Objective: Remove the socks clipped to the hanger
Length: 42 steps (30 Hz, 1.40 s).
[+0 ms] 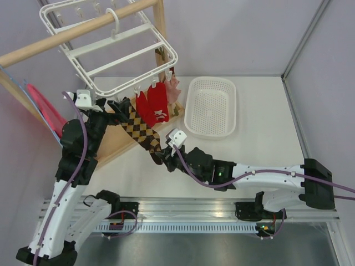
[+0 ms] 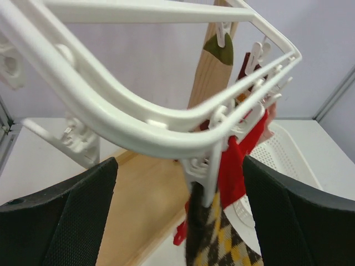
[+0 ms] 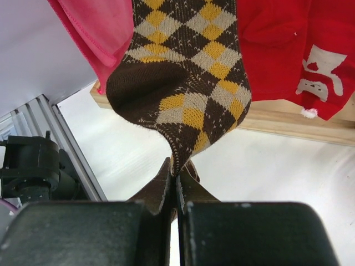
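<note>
Here, checkered sock (image 3: 188, 83), clamped in right gripper (image 3: 176, 185)

Arms: two, the left arm (image 1: 69, 160) and the right arm (image 1: 266, 177). Grippers: two, the left gripper (image 2: 180, 221) and the right gripper (image 3: 176, 177), one per arm. Hanger (image 2: 138, 128): one. Wooden rack (image 1: 72, 33): one. Basket (image 1: 212, 106): one. Socks visible on the hanger: more than four in total, including one checkered sock (image 1: 138, 128), two red socks (image 1: 146, 108) and one pink sock (image 1: 175, 88). Red item (image 1: 43, 108) at the left wall: one.
</note>
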Motion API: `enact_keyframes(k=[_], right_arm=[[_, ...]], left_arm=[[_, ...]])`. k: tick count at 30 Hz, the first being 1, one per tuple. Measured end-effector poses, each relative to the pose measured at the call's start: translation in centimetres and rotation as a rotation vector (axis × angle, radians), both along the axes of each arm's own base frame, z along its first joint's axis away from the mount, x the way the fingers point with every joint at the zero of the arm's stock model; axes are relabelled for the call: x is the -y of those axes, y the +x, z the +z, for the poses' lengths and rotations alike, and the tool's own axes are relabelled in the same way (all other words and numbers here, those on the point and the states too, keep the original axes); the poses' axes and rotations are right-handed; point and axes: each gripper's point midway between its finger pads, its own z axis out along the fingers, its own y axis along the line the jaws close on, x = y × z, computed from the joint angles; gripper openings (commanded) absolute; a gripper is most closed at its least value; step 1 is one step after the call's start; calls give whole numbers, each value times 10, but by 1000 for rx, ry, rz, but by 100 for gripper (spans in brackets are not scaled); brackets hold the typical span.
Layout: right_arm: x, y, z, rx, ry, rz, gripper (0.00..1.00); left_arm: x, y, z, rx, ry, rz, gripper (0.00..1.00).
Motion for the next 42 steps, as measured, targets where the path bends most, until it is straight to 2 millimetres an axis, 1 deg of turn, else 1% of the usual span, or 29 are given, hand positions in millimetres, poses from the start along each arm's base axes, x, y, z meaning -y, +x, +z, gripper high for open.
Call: enact_keyframes(k=[3,6,9,13,16,18,19,21,22,24,26,27,30,31,35,38,39,41,42], right_arm=[[1,-1,-4,-4,-8,5,1],[2,-2,-7,-7,-15,10,1],[3,-3,-6,-7,-14,13,1],[3,-3,-5,-6,-12,15,1],[2,-4,-5,-7,-11,21,1],[2,-5,-5,-7,-11,24,1],[2,-5,-5,-8,-12,26,1],[1,-6,-5,-9,-11,32,1],[1,-7,-5,-9,-11,37,1],[0,-7,-5,-10,-10,42,1],[0,-8,-5,-11,-10,48,1],[-1,-9,-5,-11,-10,50,1],[-1,-9,-5,-12,-10,55,1],[-1,-10,-5,-12,-10,55,1],[-1,-10,-5,-13,-9,58,1],[-1,-10,-5,-13,-9,59,1],[-2,-10,-5,-15,-8,59,1],[-2,-11,-5,-18,-6,61,1],[-2,-11,-5,-19,-5,62,1]], left_arm=[[-13,7,3,13,-20,-8,97],[-16,10,5,32,-45,-45,99],[-2,7,5,36,-59,-138,100],[14,3,9,60,-65,-239,100],[21,1,9,69,-67,-280,99],[24,1,7,70,-66,-297,96],[25,2,7,68,-67,-303,92],[27,4,7,70,-67,-315,87],[27,5,8,73,-69,-316,83],[26,8,8,76,-74,-316,79],[25,10,5,73,-83,-313,72],[25,11,5,73,-87,-312,67],[25,13,5,75,-98,-313,58],[25,14,6,78,-102,-314,52],[26,12,10,89,-110,-323,42],[28,10,12,93,-114,-334,30],[29,9,12,94,-115,-337,21],[30,9,13,96,-119,-344,14],[30,8,14,98,-120,-345,7]])
